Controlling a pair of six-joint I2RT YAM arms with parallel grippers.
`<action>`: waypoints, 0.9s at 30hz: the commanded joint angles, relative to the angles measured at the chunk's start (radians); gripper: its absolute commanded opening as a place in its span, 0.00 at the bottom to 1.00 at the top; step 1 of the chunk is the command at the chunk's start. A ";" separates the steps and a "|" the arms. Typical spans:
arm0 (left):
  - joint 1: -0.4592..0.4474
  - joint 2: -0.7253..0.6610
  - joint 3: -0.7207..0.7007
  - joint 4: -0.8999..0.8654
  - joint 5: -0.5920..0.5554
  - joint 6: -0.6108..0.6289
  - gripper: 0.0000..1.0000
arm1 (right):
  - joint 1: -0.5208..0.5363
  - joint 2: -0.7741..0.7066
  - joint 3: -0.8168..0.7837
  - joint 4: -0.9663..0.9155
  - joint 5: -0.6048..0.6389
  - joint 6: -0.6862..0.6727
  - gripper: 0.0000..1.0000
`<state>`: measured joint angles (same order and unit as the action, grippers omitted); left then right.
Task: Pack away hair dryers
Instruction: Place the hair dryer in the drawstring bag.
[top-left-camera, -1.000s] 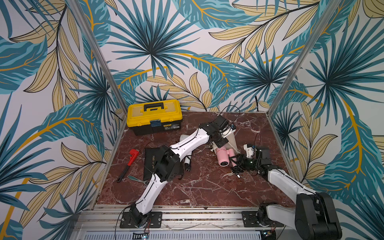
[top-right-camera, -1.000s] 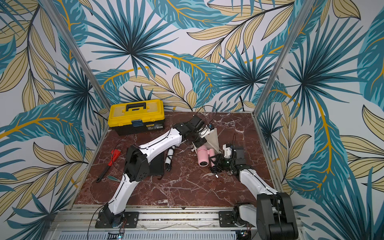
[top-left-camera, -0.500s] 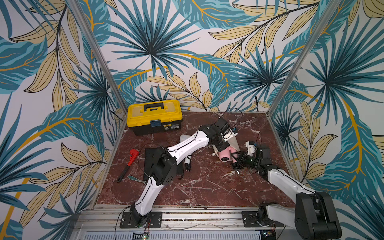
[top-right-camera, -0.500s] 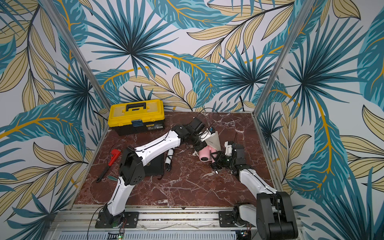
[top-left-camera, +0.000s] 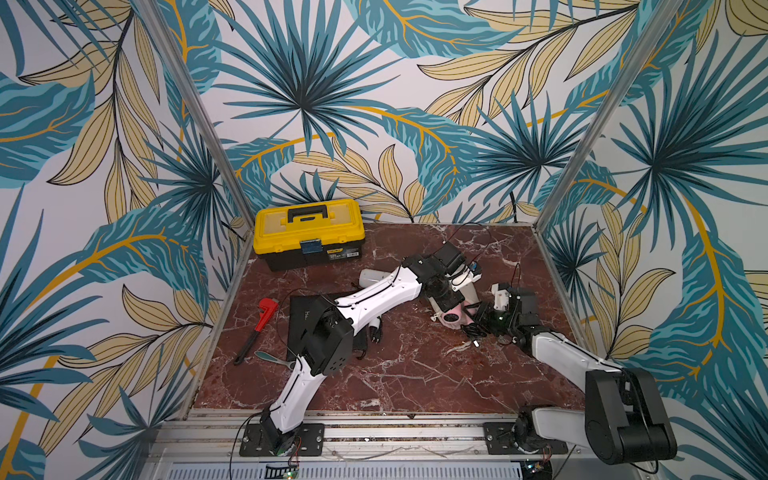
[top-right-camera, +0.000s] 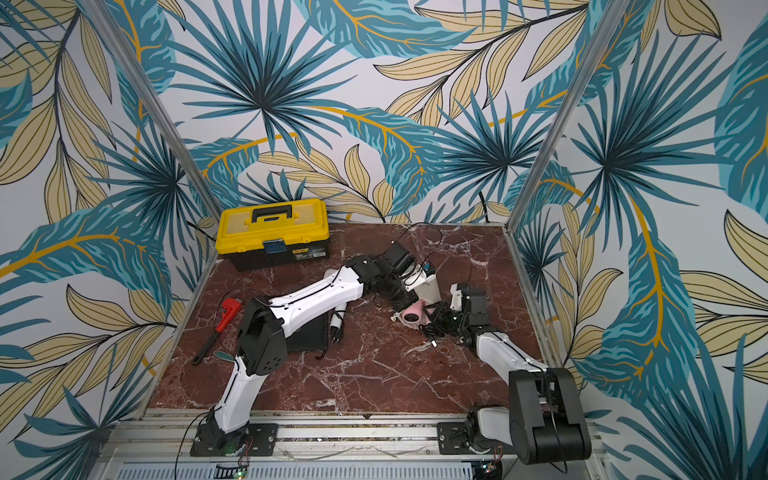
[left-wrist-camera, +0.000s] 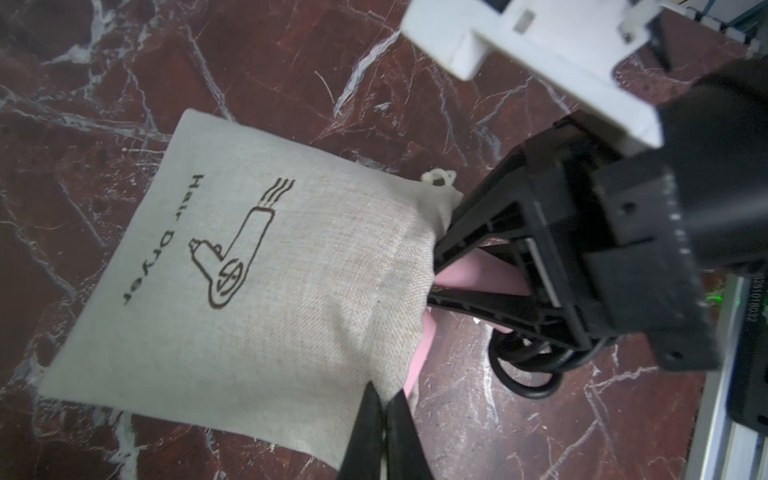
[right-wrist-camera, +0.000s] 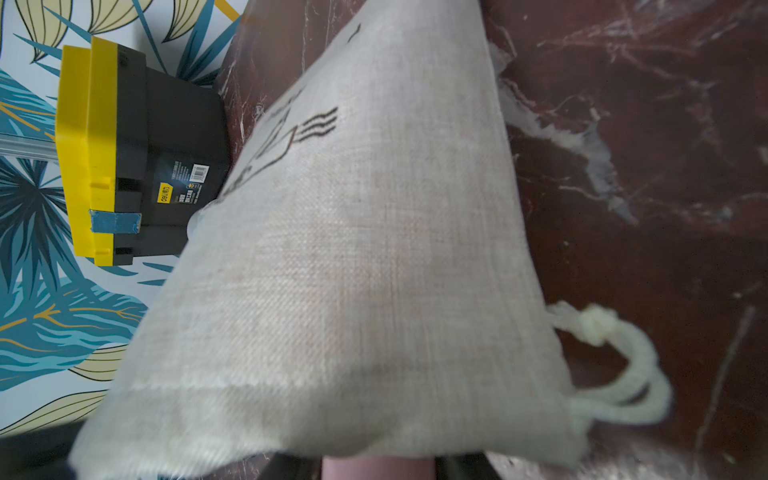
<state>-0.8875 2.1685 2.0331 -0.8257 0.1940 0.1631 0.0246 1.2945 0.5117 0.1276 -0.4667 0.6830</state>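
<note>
Mostly hidden in the beige pouch (left-wrist-camera: 257, 266), pink hair dryer (left-wrist-camera: 478, 270) clamped by right gripper (left-wrist-camera: 434, 272); left gripper (left-wrist-camera: 386, 392) pinches pouch edge.

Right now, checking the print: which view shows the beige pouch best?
Left wrist view: whole beige pouch, print readable. Right wrist view crops it close; both top views show it small and partly hidden.

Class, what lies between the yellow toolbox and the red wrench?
Nothing: only bare marble tabletop shows between the yellow toolbox and the red wrench, in both top views.
</note>
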 joint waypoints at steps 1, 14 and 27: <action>-0.005 -0.071 -0.054 0.017 0.025 -0.027 0.04 | -0.015 -0.019 0.008 0.079 0.021 0.043 0.00; -0.037 -0.110 -0.132 0.058 0.076 -0.023 0.04 | -0.018 0.030 0.066 0.071 -0.074 0.026 0.02; -0.057 -0.136 -0.170 0.079 0.106 0.008 0.04 | -0.049 0.079 0.032 0.117 -0.114 0.077 0.05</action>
<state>-0.9421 2.0911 1.8709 -0.7727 0.2581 0.1688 -0.0154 1.3907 0.5495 0.1703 -0.5949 0.7414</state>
